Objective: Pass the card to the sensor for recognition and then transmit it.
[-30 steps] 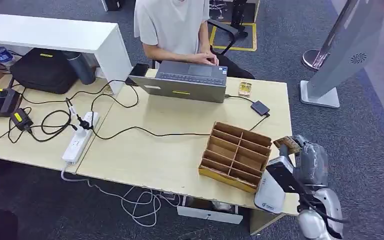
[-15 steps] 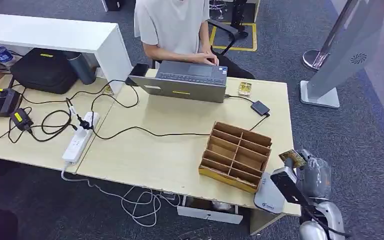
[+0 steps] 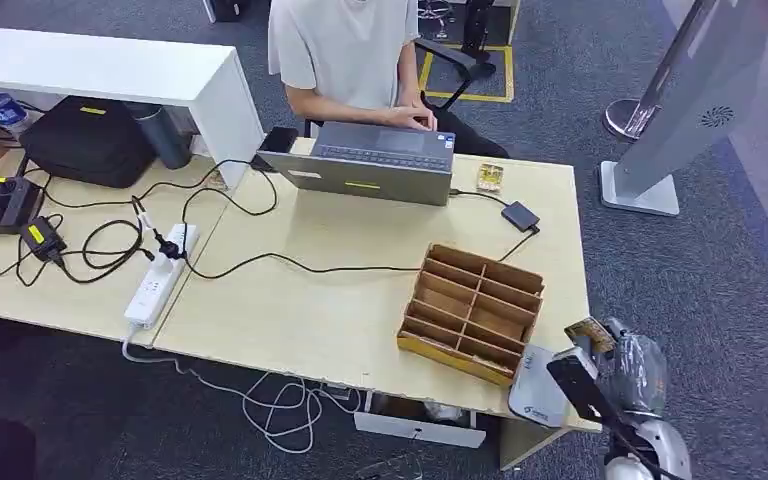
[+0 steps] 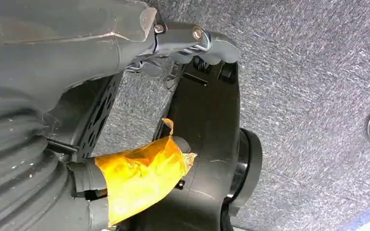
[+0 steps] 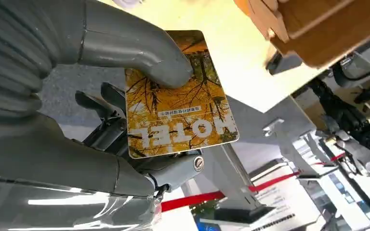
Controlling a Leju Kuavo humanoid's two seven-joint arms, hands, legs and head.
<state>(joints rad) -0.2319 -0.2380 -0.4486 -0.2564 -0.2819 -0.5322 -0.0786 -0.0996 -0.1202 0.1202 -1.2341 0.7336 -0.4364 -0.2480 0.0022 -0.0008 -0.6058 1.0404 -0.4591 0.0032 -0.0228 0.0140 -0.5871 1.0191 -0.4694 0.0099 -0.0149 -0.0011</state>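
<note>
My right hand [image 3: 628, 362] pinches a yellow hotel card [image 3: 590, 335] just off the table's front right corner. Up close, the thumb presses the card [image 5: 178, 101], printed "HOTEL" over autumn trees, against the fingers of the hand [image 5: 101, 159] behind it. The white sensor pad [image 3: 533, 400] lies on the table's front right corner, a little to the left of the card and lower in the picture. My left hand [image 4: 67, 57] hangs over grey carpet, holding nothing, with orange tape wrapped round one finger [image 4: 139, 173].
A wooden divided box [image 3: 472, 310] stands beside the sensor on the light wooden table [image 3: 310, 290]. A person [image 3: 345, 50] sits at a laptop [image 3: 375, 160] on the far side. Cables and a power strip [image 3: 160, 275] lie at the left. A grey kiosk stand [image 3: 690, 90] rises at the right.
My right hand has drawn the card back toward me and slightly right, from beside the wooden box to a spot off the table's front right corner.
</note>
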